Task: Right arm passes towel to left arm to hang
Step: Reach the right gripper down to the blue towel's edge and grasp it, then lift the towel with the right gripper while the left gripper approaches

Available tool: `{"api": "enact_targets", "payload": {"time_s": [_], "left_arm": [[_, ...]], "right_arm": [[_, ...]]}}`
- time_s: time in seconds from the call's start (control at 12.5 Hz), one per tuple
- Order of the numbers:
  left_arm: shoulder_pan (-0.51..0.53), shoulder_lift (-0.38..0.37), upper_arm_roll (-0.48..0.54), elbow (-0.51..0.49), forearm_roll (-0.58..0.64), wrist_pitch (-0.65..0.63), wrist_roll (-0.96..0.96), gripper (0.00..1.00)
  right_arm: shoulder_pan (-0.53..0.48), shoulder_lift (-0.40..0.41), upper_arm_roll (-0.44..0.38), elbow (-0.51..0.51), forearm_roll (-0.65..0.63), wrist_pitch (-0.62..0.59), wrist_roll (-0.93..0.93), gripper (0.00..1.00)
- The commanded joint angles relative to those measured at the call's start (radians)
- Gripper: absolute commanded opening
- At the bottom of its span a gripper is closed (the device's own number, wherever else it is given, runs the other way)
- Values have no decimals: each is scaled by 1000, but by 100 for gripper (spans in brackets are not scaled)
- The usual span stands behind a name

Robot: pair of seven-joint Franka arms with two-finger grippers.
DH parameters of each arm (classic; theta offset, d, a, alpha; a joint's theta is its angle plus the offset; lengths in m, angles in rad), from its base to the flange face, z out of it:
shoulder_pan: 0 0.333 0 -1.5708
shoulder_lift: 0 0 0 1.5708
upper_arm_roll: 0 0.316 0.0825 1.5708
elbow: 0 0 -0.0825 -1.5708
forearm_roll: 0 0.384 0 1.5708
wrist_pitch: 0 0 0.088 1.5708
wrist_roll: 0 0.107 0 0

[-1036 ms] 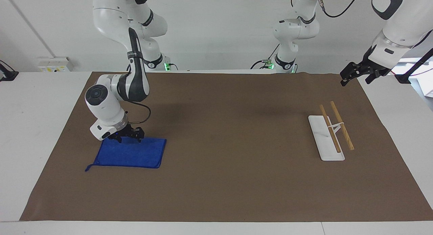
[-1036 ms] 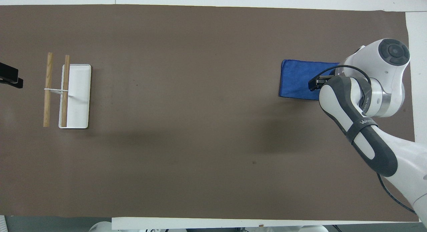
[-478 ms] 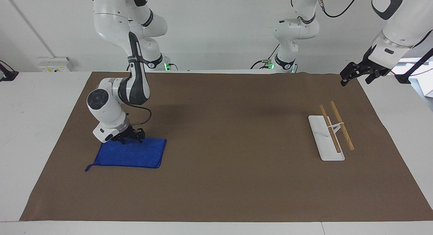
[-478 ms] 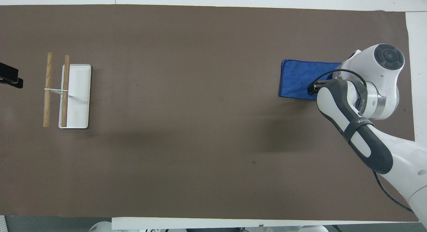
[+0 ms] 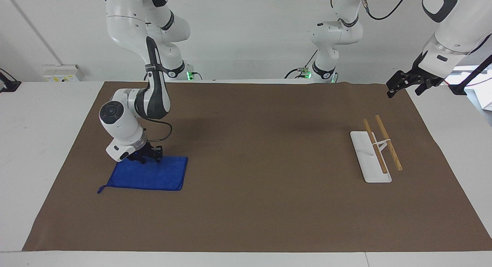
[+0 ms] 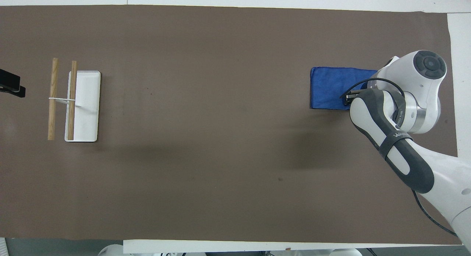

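Lying under the right jaws: towel (image 5: 148, 178), robot-side edge.

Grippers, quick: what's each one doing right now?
Right gripper: down on the towel edge nearer the robots; grip cannot be told.
Left gripper: open, empty, waiting up at its end.

Right arm (image 5: 153, 94): bent low, right gripper (image 5: 148, 156) down at table level. Left arm (image 5: 449, 32): waiting raised, left gripper (image 5: 407, 82) open.
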Motion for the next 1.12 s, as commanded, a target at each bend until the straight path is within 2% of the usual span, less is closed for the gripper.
{"api": "enact_targets", "payload": {"time_s": [0.0,0.08,0.16,0.24,0.32,0.48,0.72,0.88,1.04], "left_arm": [[-2,-25,4,-27,12,1,14,100],[-2,-25,3,-27,12,1,14,100],[-2,-27,4,-27,12,1,14,100],[-2,-25,4,-27,12,1,14,100],[-2,-27,4,-27,12,1,14,100],[-4,-25,4,-27,12,2,14,100],[7,-48,9,-56,12,-66,12,100],[54,-53,14,-70,13,-76,-18,100],[59,-65,12,-98,15,-58,-180,100]], "right_arm": [[-7,-7,5,-23,20,14,-35,21],[-7,-7,5,-18,18,11,-32,9],[-9,-7,7,-11,18,2,-32,2],[-6,-7,7,6,18,-9,-34,0],[0,-10,7,40,21,-61,-32,0],[8,-27,10,179,39,-267,-5,0],[25,-76,37,313,202,-512,137,0],[57,-123,74,331,314,-578,326,0],[107,-137,99,331,419,-580,534,0]]}}
